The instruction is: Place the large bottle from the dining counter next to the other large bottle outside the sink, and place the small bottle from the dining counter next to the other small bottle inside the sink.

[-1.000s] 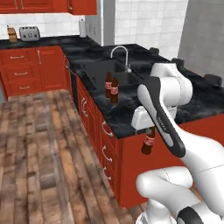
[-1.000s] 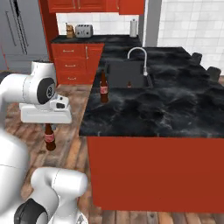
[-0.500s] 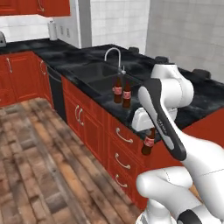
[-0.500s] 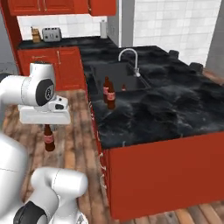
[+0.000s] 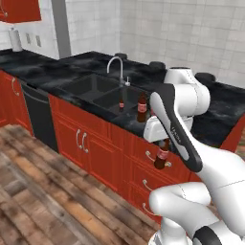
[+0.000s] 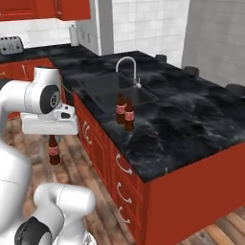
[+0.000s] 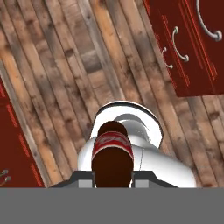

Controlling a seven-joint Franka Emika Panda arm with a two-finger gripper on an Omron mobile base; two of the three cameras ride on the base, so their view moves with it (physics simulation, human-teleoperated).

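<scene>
My gripper is closed on the neck of a brown bottle with a red label, which hangs upright below it over the wooden floor, in front of the red cabinets. From the hand view the bottle sits squarely between my fingers. Its size class I cannot judge with confidence from these angles. On the black table, a large bottle stands just outside the sink, near its front corner. A second bottle stands just beside it, apparently inside the near basin. The curved silver tap rises behind the sink.
</scene>
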